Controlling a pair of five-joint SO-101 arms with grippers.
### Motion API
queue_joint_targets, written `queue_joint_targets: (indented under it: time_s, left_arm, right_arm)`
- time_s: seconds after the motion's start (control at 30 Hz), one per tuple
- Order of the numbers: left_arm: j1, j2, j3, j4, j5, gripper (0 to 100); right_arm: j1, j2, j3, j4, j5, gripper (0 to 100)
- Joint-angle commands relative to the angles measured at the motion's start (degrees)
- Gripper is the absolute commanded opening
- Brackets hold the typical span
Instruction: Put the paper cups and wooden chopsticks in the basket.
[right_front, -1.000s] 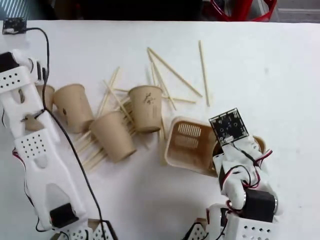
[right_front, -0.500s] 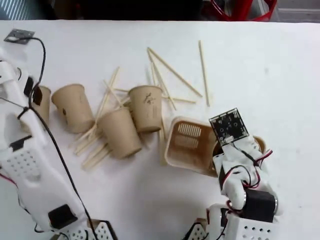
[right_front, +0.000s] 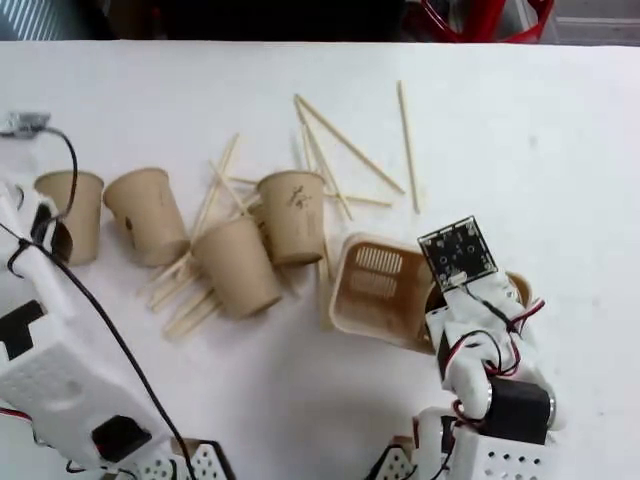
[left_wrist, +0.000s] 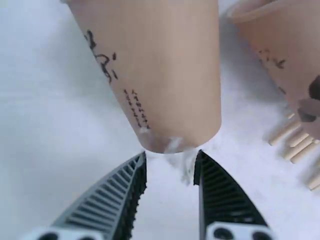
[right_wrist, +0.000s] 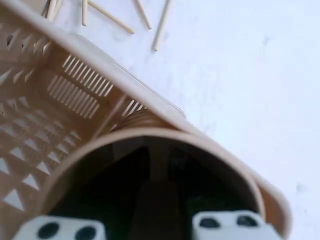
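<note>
Left wrist view: cup (left_wrist: 150, 65) beyond pincer (left_wrist: 170, 156)

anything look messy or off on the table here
Yes. Four cups lie tipped on their sides left of the basket. Chopsticks are strewn loose across the table, some pinned under the cups.

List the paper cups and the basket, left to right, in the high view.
far-left cup → second cup → third cup → fourth cup → basket
</note>
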Motion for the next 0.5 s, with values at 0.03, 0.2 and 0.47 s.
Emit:
queue_joint_targets:
  time_s: [0.03, 0.2, 0.47]
  left_arm:
    - [-0.75, -3.82, 10.9, -9.05, -2.64, 17]
    - [-4.0, -3.91, 17.23, -15.12, -3.43, 17]
    - [-12.0, -14.99, 12.13, -10.2, -9.32, 17]
  right_arm:
    - [0.66, 0.13, 2.81, -0.84, 0.35, 7.4]
    - [0.75, 0.13, 2.81, -0.84, 0.35, 7.4]
    - [0.66, 0.13, 2.81, -0.84, 0.35, 7.4]
